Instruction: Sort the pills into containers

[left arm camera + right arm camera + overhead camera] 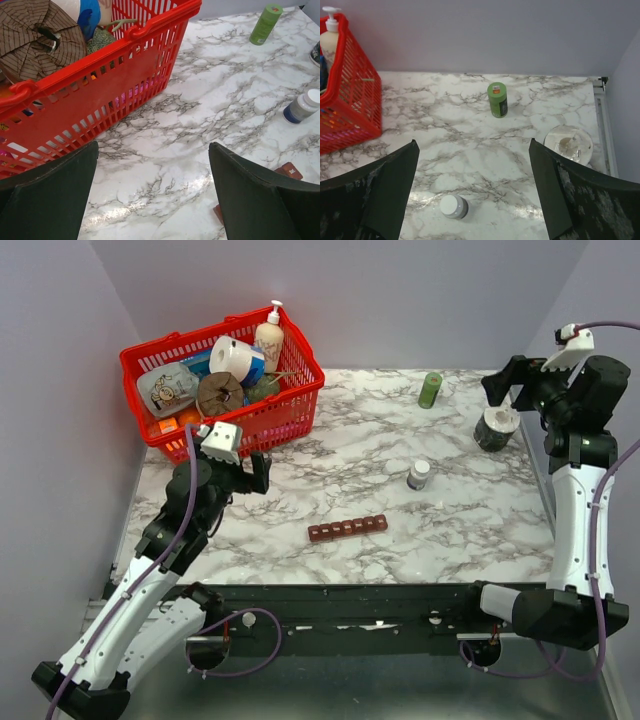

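Near the table's front edge, at about 6 o'clock from its middle in the top view, I see the containers (347, 528): one narrow, dark red-brown strip of small square compartments in a row, lying flat on the marble table (480, 530), its right end tipped a little toward 2 o'clock. I count roughly seven cells, but I can't tell whether anything sits in them. My left wrist camera catches only two red-brown parts of the strip (290, 171), one on each side of the right finger, the rest hidden. I can read no writing anywhere. The green bottle (430, 390) at 1 o'clock has an orange-and-white patch on its cap in the right wrist view (497, 100), too small to read. The white-capped bottle (418, 475) at 3 o'clock of centre shows a blue band in the left wrist view (302, 106), with no legible text. The dark-sided tub (496, 427) at 2 o'clock has a pale top that I can't identify. The red basket (285, 410) at 10 o'clock is crammed, its printed pouch and pump bottle unreadable and cut off in both wrist views. The left gripper (262, 475) hangs by the basket's front wall with its jaws spread wide on nothing, and the right gripper (505, 383) above the tub is likewise spread and empty
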